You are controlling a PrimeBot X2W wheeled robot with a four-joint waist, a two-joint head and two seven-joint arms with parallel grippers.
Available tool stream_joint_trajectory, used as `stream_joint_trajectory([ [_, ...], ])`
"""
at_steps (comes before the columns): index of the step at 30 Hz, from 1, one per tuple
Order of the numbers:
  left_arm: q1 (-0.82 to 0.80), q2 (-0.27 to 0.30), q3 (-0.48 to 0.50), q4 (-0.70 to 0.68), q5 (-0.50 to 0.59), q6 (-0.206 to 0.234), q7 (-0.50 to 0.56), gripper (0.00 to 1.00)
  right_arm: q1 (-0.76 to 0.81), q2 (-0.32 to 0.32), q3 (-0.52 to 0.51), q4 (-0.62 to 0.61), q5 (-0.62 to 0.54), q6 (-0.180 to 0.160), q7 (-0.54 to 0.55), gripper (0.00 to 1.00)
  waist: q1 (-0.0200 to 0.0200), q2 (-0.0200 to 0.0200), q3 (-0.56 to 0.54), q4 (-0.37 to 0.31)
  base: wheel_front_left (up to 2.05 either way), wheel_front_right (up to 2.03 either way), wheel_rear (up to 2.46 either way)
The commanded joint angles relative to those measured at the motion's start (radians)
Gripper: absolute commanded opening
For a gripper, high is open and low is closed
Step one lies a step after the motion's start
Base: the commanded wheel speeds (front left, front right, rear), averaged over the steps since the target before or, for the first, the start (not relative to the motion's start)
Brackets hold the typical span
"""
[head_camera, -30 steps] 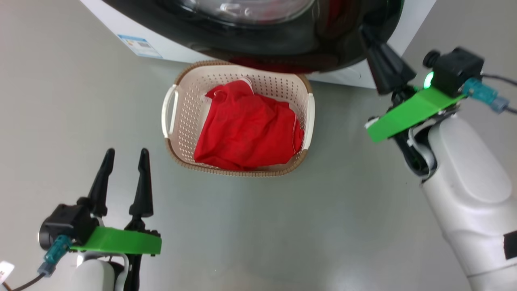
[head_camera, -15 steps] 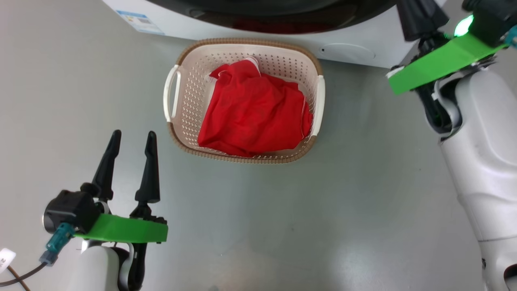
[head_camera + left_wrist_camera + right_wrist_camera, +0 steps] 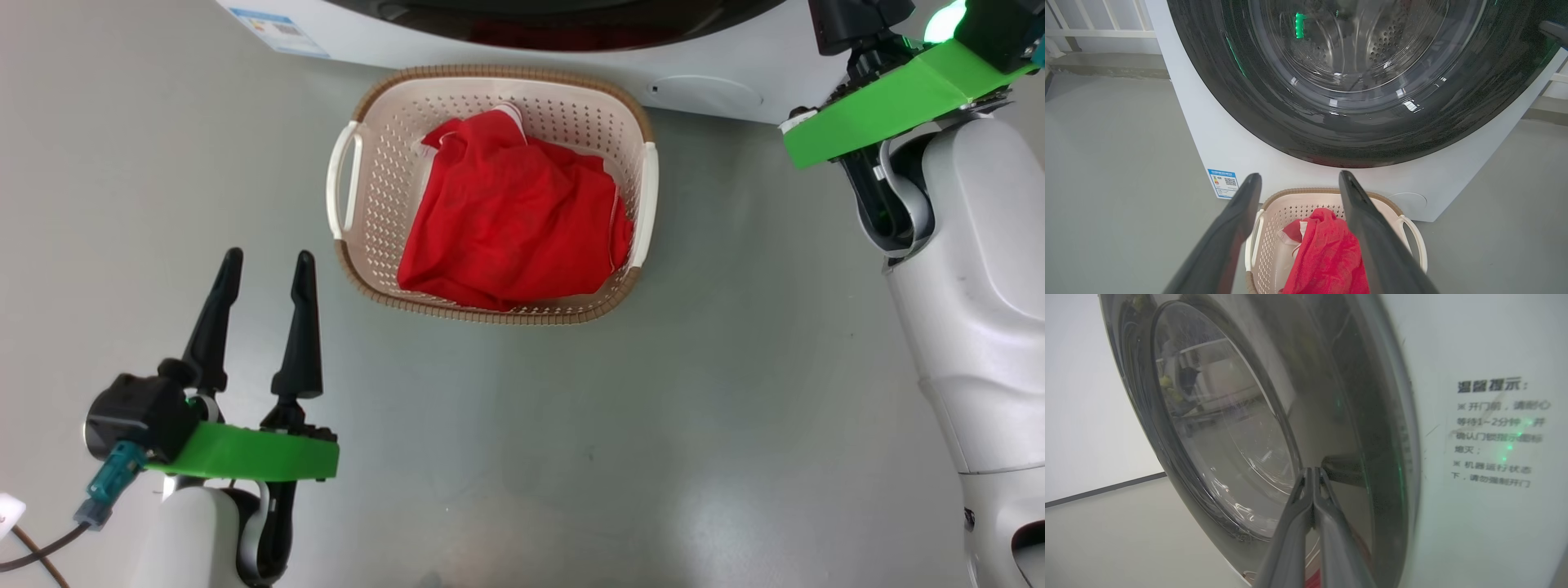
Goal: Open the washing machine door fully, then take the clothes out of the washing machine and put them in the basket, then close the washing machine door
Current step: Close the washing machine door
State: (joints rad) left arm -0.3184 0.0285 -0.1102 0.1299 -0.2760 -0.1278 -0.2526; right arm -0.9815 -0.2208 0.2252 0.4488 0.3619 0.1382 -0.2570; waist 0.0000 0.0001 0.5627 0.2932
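The cream basket (image 3: 371, 171) stands on the floor right in front of the washing machine (image 3: 392, 37), with the red clothes (image 3: 510, 229) heaped inside it. My left gripper (image 3: 268, 260) hovers open and empty to the basket's lower left. In the left wrist view my left gripper (image 3: 1299, 177) points at the washing machine door (image 3: 1355, 134), which lies against the white front (image 3: 1216, 143) above the basket (image 3: 1298, 192) and clothes (image 3: 1327, 257). My right gripper (image 3: 1311, 470) is shut, its tips touching the door's black rim (image 3: 1372, 416).
Grey floor surrounds the basket on its near side and both flanks. A blue energy sticker (image 3: 1223, 182) and a round lower flap (image 3: 706, 91) mark the machine's front. A white railing (image 3: 1098, 24) stands behind the machine. My right forearm (image 3: 971, 286) fills the right edge.
The door, which overhung the basket's far rim, has swung back to the machine's front with my shut right gripper against it. The head camera has shifted too. My left gripper barely moved.
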Motion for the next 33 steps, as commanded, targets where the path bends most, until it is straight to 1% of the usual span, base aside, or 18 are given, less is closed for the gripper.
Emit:
stream_joint_trajectory([
  [1,-0.004,0.022,0.036,-0.017,0.004,-0.003,-0.009,1.00,0.004,0.013,0.008,-0.028,-0.004,-0.007,-0.005,0.00,0.0000,-0.0001,-0.007,-0.006,0.00,0.00,0.00],
  [4,-0.002,0.022,0.038,-0.007,0.008,-0.003,-0.009,1.00,0.029,0.010,0.027,-0.020,-0.002,-0.007,-0.005,0.00,0.0000,-0.0001,-0.022,-0.014,0.00,0.00,0.00],
  [5,-0.001,0.022,0.038,-0.003,0.010,-0.003,-0.009,1.00,0.040,0.009,0.034,-0.019,-0.002,-0.007,-0.005,0.13,0.0000,-0.0001,-0.029,-0.017,0.00,0.00,0.00],
  [7,0.002,0.022,0.041,0.006,0.014,-0.003,-0.009,1.00,0.062,0.006,0.046,-0.018,-0.004,-0.007,-0.005,0.42,0.0000,-0.0001,-0.041,-0.024,0.00,0.00,0.00],
  [8,0.002,0.022,0.041,0.006,0.014,-0.003,-0.009,1.00,0.062,0.006,0.046,-0.018,-0.004,-0.007,-0.005,0.42,0.0000,-0.0001,-0.041,-0.024,0.00,0.00,0.00],
  [9,0.004,0.022,0.042,0.010,0.017,-0.003,-0.009,1.00,0.075,0.006,0.049,-0.019,-0.004,-0.007,-0.005,0.80,0.0000,-0.0001,-0.048,-0.028,0.00,0.00,0.00],
  [10,0.006,0.022,0.042,0.015,0.019,-0.003,-0.009,1.00,0.090,0.005,0.053,-0.019,-0.005,-0.007,-0.005,1.00,0.0000,-0.0001,-0.056,-0.032,0.00,0.00,0.00],
  [21,0.034,0.025,0.076,0.074,0.056,-0.003,-0.009,1.00,0.269,-0.005,0.062,-0.014,0.008,-0.007,-0.005,1.00,0.0000,-0.0001,-0.155,-0.096,0.00,0.00,0.00],
  [33,0.080,0.071,0.093,0.106,0.053,-0.003,-0.009,1.00,0.444,-0.008,0.035,-0.029,0.014,-0.007,-0.005,1.00,0.0000,-0.0001,-0.244,-0.182,0.00,0.00,0.00],
])
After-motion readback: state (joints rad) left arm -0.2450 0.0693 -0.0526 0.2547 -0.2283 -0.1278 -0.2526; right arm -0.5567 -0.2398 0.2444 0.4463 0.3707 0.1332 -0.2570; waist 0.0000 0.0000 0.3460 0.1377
